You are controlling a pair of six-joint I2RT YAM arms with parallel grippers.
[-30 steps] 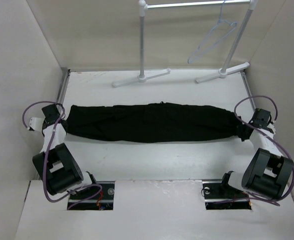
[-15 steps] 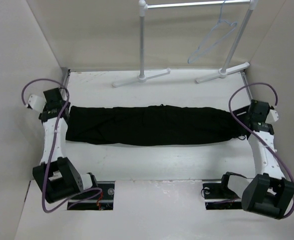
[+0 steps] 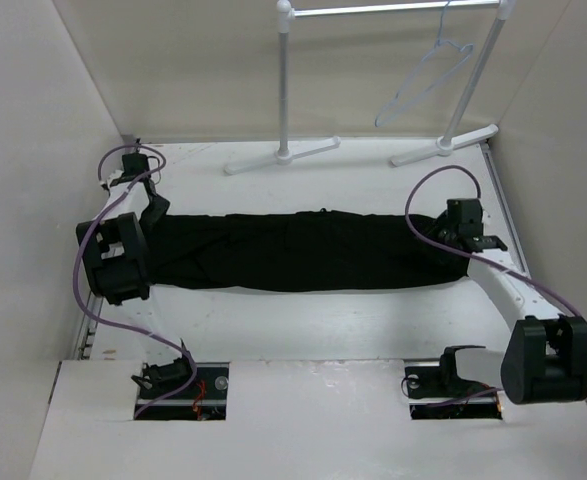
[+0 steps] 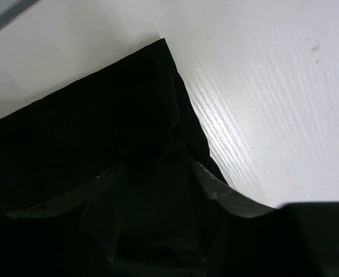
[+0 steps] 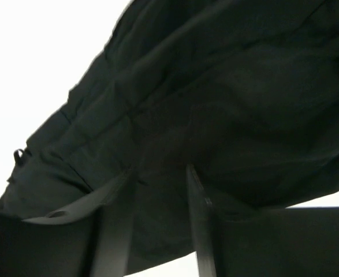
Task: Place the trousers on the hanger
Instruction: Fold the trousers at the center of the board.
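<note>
Trousers lie beneath both parted jaws.

Beige walls enclose a white table; white rack, perhaps metal, behind.

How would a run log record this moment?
trousers: lying on table; hanger: bare, on rack; left arm, right arm: at trouser ends

One pair of trousers is lying on one table. One hanger is hanging from one rack, which is standing on two posts and two feet. Two arms are bending over the table, the left arm and the right arm. Two purple cables are looping, one on each arm.
</note>
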